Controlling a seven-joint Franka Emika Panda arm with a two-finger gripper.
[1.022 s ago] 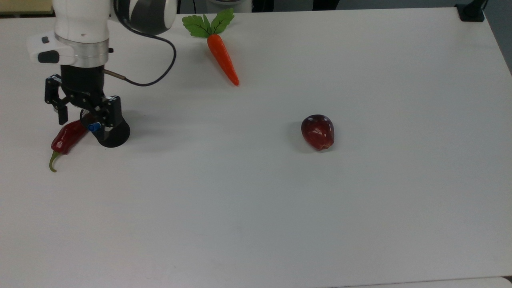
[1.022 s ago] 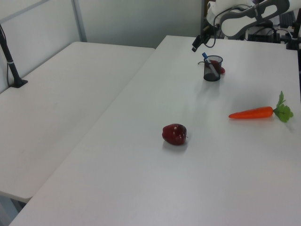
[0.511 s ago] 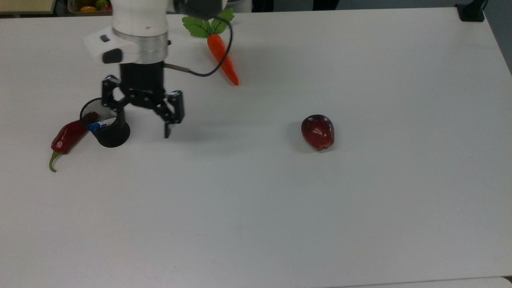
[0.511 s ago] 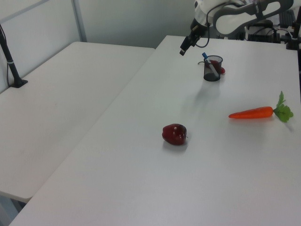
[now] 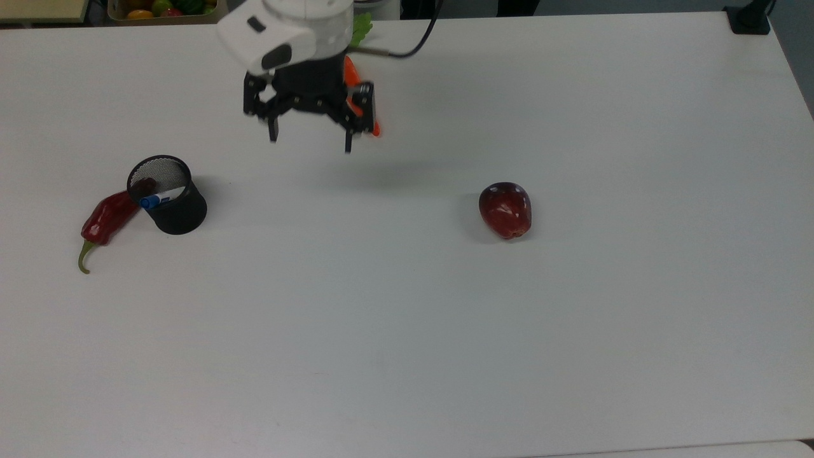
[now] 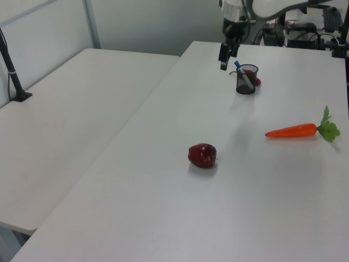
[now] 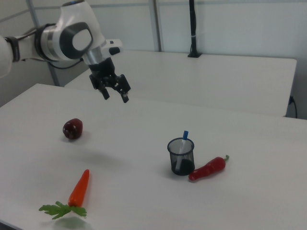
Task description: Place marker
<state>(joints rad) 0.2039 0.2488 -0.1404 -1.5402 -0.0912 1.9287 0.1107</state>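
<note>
Blue cap of the marker (image 5: 151,202) shows inside the black mesh cup (image 5: 168,195) in the top view, barrel leaning against the rim; the red chilli (image 5: 106,218) lies touching the cup on the top view's left. My gripper (image 5: 310,135), which stood right over the cup a second ago, has pulled away and up toward the carrot (image 5: 375,127), fingers spread wide and holding nothing. Left view: the marker (image 6: 243,76) stands tilted in the cup (image 6: 246,79), the gripper (image 6: 224,55) hangs above the surface (image 6: 163,207) just to the left view's left of it, apple (image 6: 202,155) untouched. Right view: the marker (image 7: 183,140) pokes out of the cup (image 7: 181,156), gripper (image 7: 114,91) well apart, high over the table. I judge the placing done; only the retreat is left.
</note>
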